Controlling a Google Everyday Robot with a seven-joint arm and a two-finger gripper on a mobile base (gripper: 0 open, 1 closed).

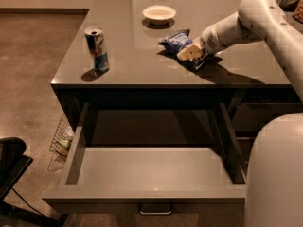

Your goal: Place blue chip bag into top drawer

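The blue chip bag (176, 40) is at the middle-right of the dark tabletop (128, 65), crinkled, with white lettering. My gripper (190, 54) comes in from the right on the white arm and is closing on the bag's right end, low over the tabletop. The top drawer (142, 195) is pulled fully out below the table's front edge. It is wide, grey and shallow, its inside shows nothing in it, and a small metal bar handle (155, 210) sits on its front.
A blue-silver drink can (97, 48) stands at the table's left front. A white bowl (159, 13) sits at the back. A wire basket (60, 138) is on the floor left of the drawer, and a black object (12, 164) at bottom left. My white body (277, 174) fills the bottom right.
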